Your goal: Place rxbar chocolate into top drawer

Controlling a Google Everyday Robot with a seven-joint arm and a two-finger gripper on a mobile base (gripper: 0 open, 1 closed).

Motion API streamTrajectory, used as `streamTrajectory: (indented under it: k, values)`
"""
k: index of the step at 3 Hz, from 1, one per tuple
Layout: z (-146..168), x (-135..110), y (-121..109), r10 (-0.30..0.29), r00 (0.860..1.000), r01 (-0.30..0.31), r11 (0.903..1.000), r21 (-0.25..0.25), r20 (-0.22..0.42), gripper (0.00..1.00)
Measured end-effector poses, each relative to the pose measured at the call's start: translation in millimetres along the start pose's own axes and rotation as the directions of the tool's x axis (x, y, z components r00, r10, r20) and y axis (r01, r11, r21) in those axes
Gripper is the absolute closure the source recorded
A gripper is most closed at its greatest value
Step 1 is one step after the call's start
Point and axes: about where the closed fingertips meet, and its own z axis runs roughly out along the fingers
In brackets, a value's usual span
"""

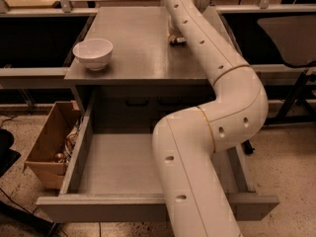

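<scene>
Grey and flat, the cabinet top (143, 53) fills the middle of the camera view, with dark shelving on either side of it and a speckled floor below. A white bowl (93, 53) stands upright near its front left corner.

Below the cabinet top, the top drawer (98, 209) is pulled fully out toward the camera, its tall side walls and plain front panel visible and its grey floor in plain view. Behind it, under the cabinet top, sits a grey panel (153, 102) with two dark handles. A cardboard box (47, 147) with small clutter inside rests on the floor just beside the drawer's left wall.

The robot's white arm (222, 83) rises across the drawer's right half, bends, and reaches over the right side of the cabinet top. The gripper (174, 36) is low over the far right part of that surface, well apart from the bowl and largely hidden behind the arm; whether it is spread or closed cannot be told. A small dark shape at its lower edge, touching the surface, appears to be the rxbar chocolate (178, 41), on the cabinet top and not in the drawer.
</scene>
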Motion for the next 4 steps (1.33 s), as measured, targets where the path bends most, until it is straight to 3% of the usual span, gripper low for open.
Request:
streamTrajectory:
  k: [1,2,3,4]
  values:
    - [-4,4,-4,0.004,1.000,-0.004,0.9998,-0.020,-0.016,1.00]
    - [-12,12,-12,0.002,0.999,-0.005,0.9976,-0.070,-0.043,1.00]
    - [-54,24,-30,-0.042,0.992,0.032,0.9951,-0.094,-0.115,1.00]
    - [-117,34,-61,-0.056,0.978,0.050,0.9982,-0.035,-0.200,1.00]
